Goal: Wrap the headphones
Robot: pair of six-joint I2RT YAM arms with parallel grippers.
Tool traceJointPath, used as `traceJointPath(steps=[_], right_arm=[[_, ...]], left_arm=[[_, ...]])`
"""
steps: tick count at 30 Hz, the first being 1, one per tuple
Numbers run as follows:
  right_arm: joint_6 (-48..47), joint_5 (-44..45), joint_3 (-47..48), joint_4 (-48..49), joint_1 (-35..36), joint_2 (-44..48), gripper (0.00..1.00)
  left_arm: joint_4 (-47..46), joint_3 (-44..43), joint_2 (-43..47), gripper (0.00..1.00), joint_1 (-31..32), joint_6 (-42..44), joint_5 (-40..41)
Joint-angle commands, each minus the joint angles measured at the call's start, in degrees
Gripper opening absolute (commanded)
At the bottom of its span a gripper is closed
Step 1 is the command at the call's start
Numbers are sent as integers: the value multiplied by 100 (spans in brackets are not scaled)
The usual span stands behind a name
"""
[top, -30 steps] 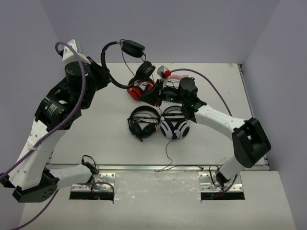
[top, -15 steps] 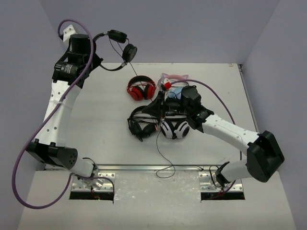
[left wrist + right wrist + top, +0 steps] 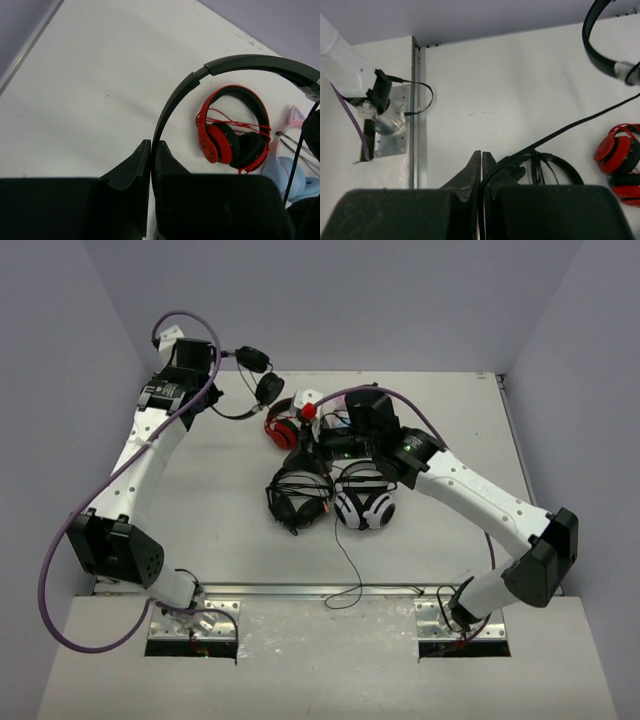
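Observation:
The headphones (image 3: pixel 268 388), small and all black with a thin band, hang over the table's far left. My left gripper (image 3: pixel 218 402) is shut on their headband (image 3: pixel 240 62), pinched flat between the fingertips of that gripper (image 3: pixel 151 145). Their thin black cable (image 3: pixel 338 540) runs down the middle of the table to the near edge. My right gripper (image 3: pixel 318 447) points left over the middle of the table. In the right wrist view this gripper (image 3: pixel 481 156) is shut on the cable (image 3: pixel 570 127), which leads up toward the band (image 3: pixel 595 40).
A red-and-black pair (image 3: pixel 283 428) lies just behind my right gripper. A bigger black over-ear pair (image 3: pixel 298 492) and a white-and-black pair (image 3: pixel 365 505) lie side by side mid-table. A pink-and-blue cat-ear pair (image 3: pixel 292 170) lies beside the red one.
My left arm has come down over the far left, carrying the headphones with it. My right gripper has swung near, then back and left, keeping the cable.

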State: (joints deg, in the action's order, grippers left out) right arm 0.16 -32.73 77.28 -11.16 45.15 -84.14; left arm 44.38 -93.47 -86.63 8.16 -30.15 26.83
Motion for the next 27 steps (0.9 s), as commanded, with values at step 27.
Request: traceJointPath(steps=[27], right_arm=[[-2927,3906,1342,-923,-23,-876,2]], left_arm=[[-869,3018,1112,1,1820,1705,-1750]])
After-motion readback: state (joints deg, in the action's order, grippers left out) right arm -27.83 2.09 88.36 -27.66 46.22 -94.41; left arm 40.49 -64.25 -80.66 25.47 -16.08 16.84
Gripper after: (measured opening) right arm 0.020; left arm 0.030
